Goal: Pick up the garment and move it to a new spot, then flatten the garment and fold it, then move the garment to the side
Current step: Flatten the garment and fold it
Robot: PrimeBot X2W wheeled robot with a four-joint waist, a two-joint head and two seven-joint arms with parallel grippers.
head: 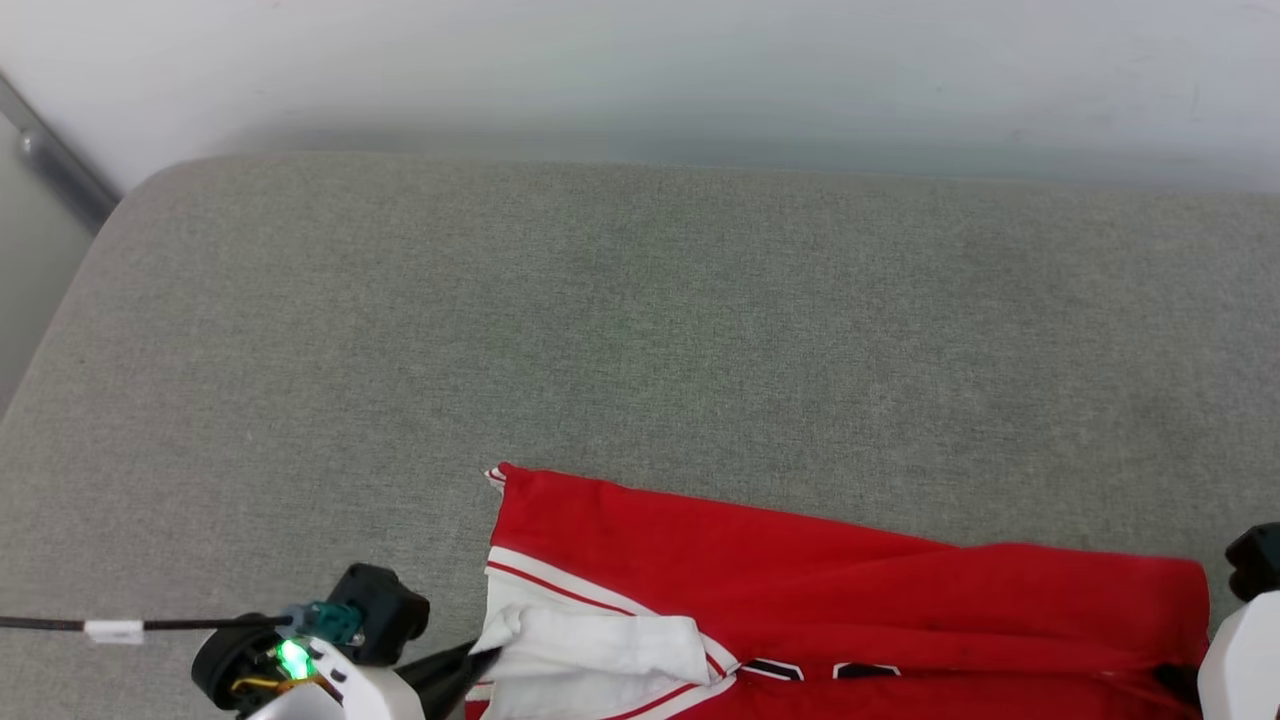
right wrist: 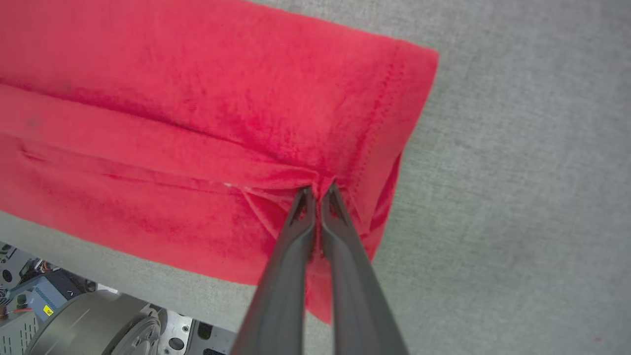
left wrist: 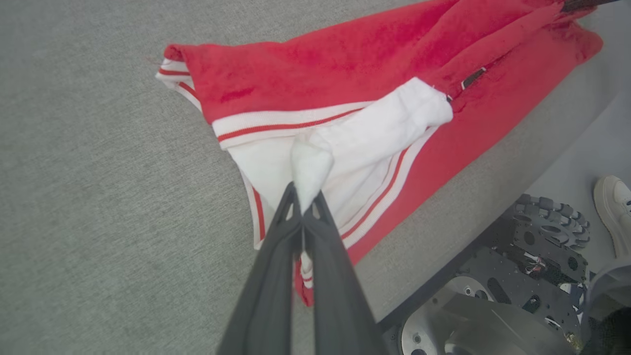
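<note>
both ends pinched
head view: the garment (head: 850, 590) lies along the near edge of the grey pad (head: 640, 320). left wrist view: left gripper (left wrist: 305, 195) clamps bunched white sleeve cloth. right wrist view: right gripper (right wrist: 319, 190) nips the red hem; i'd lift both evenly, keeping it taut.

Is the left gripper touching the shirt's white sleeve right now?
Touching. The left wrist view shows the left gripper shut on a bunch of the white sleeve of the garment, cloth pinched between its two fingers.

Grey cushion (head: 640, 300), white wall (head: 640, 60), white shoe (left wrist: 613, 209)
</note>
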